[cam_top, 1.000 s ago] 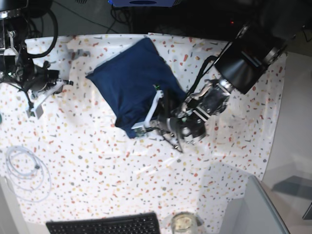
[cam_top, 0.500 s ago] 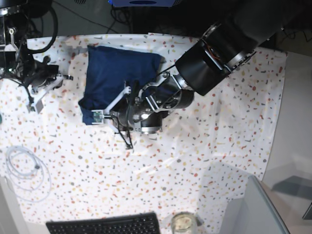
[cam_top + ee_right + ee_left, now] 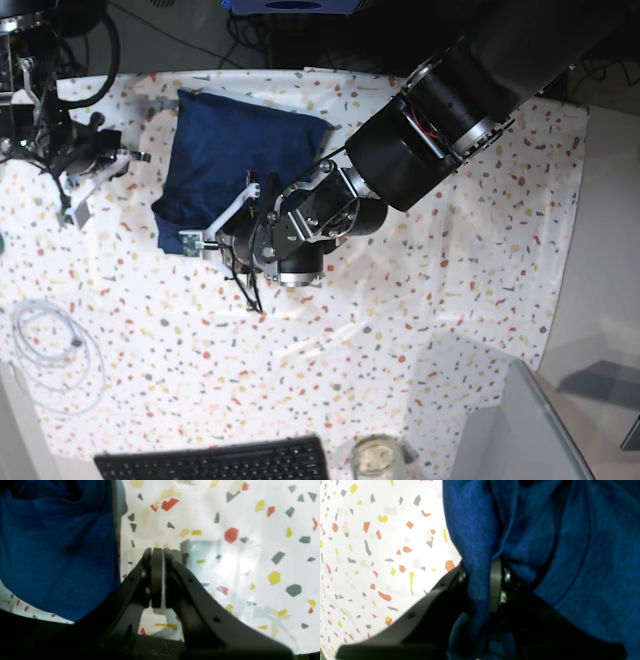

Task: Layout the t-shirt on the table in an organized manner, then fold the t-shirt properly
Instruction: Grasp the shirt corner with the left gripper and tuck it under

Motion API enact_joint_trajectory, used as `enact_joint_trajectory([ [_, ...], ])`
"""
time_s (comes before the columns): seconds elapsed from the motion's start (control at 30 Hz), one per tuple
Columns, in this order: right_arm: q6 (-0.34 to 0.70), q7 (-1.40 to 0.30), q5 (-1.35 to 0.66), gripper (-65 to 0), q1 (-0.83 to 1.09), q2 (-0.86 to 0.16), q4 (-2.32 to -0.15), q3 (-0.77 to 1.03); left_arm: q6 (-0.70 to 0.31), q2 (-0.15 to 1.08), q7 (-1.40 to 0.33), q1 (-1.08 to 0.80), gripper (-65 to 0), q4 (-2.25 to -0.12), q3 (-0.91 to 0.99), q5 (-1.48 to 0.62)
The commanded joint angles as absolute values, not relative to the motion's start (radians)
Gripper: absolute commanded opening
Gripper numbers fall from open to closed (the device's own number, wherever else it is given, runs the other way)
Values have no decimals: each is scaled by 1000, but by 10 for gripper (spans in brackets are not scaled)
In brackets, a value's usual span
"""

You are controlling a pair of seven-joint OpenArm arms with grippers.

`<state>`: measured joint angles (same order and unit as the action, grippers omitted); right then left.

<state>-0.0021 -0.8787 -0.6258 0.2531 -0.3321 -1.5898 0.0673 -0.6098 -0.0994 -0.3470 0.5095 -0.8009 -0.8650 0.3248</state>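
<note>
Judging by the compact folded t-shirt (image 3: 235,160) lying near the table's (image 3: 400,330) far edge, folding looks nearly done, with the left gripper (image 3: 480,585) clamped on a fabric fold and the right gripper (image 3: 157,577) shut and empty beside it.

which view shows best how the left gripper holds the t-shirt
The left wrist view: the left gripper pinches a t-shirt fold up close. The base view shows the whole shirt, grip hidden; the right wrist view shows only its edge.
</note>
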Motion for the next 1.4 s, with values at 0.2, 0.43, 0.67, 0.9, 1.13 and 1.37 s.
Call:
enact_joint_trajectory([
  [0.2,1,-868,-633,-642,240,-346,-1604,70,-602,-110,-346,538,-650,-811,-860,326],
  [0.43,1,-868,-633,-642,240,-346,-1604,70,-602,-110,-437,541,-650,-819,-860,326],
  [0.67,1,-868,-633,-642,240,-346,-1604,70,-602,-105,-440,533,-650,-819,-860,325],
  [0.9,1,-868,-633,-642,240,-346,-1604,70,-602,-96,-498,539,-650,-826,-858,325],
  [1.13,1,-868,-633,-642,239,-346,-1604,70,-602,-94,-503,533,-650,-860,-858,325],
  [1.37,1,-868,-633,-642,239,-346,-1604,70,-602,-94,-503,544,-650,-863,-858,332],
])
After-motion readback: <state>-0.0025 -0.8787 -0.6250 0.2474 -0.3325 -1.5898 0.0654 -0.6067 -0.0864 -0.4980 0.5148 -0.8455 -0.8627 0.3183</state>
